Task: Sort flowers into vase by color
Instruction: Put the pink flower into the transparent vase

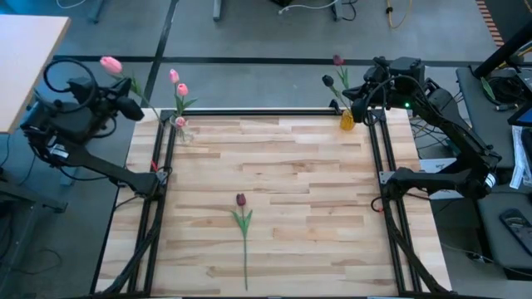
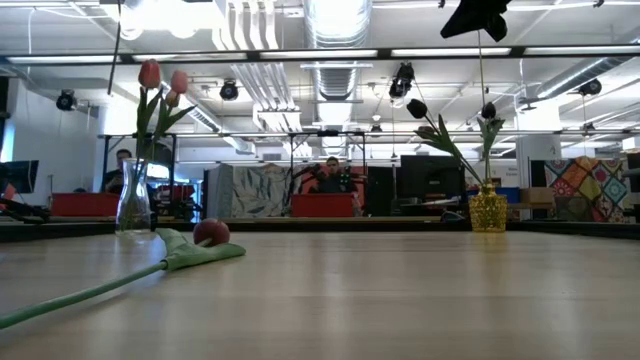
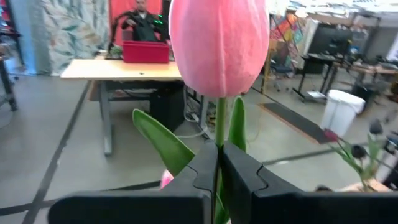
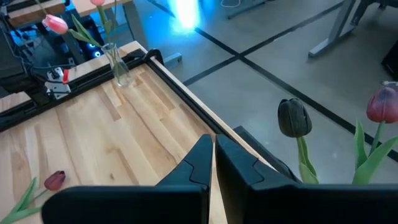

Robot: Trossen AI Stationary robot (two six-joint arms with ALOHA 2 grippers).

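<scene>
Left claw (image 3: 217, 180) clamped on pink tulip (image 3: 219, 46) stem, head up for clear vase (image 1: 183, 130); right claw (image 4: 213, 163) closed, empty, above yellow vase (image 1: 347, 120); maroon tulip (image 1: 242, 218) unsorted on desk (image 1: 291, 191).

In the left wrist view the pink tulip (image 3: 219, 46) held by the left pincer (image 3: 218, 163) is cut off at the head, its stem hidden between the fingers; the lone maroon tulip's (image 2: 130, 272) stem end leaves the low view.

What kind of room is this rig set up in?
Probably an open lab or workshop: exposed ceiling ducts, desks with monitors behind the wooden table, and a person seated at one.
</scene>
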